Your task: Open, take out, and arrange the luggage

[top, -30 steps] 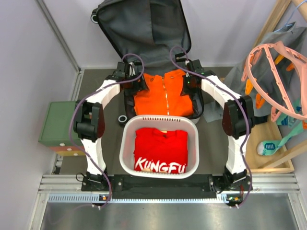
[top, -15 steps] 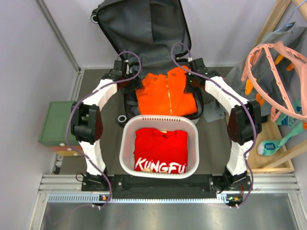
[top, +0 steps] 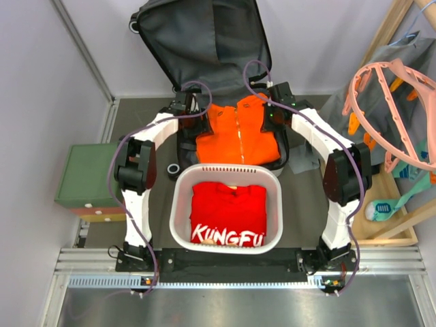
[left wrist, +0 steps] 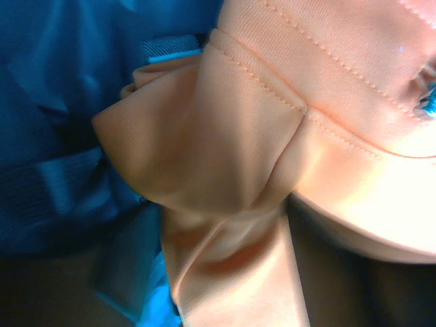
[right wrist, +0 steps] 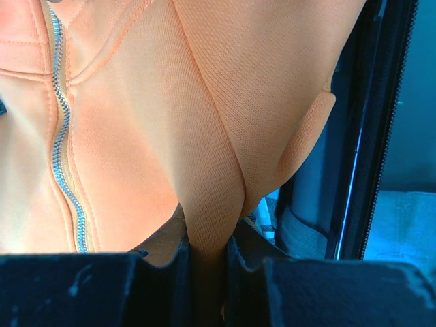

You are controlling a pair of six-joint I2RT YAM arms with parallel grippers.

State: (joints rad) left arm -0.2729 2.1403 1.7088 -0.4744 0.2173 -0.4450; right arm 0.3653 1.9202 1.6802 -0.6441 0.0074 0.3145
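The luggage [top: 204, 41] lies open at the back of the table, its lid up and showing dark grey lining. An orange zip jacket [top: 238, 136] fills its lower half. My right gripper [top: 271, 121] sits at the jacket's right shoulder; in the right wrist view it [right wrist: 206, 242] is shut on a pinched fold of the orange jacket [right wrist: 136, 136], beside the zipper [right wrist: 65, 136]. My left gripper [top: 199, 125] is at the jacket's left shoulder. The left wrist view shows bunched orange fabric [left wrist: 238, 136] over the lining [left wrist: 54, 102], with the open fingers blurred on either side.
A white perforated basket [top: 178, 204] holding a folded red KUNGFU shirt [top: 227, 211] stands just in front of the luggage, between the arms. A green-topped box [top: 85, 174] sits at the left. Pink hangers [top: 388, 102] and a wooden tray [top: 392, 235] crowd the right side.
My left arm has swung inward, bringing its gripper rightward onto the jacket's left shoulder. The right arm's elbow shifted outward earlier and has held still since, keeping its grip on the fabric.
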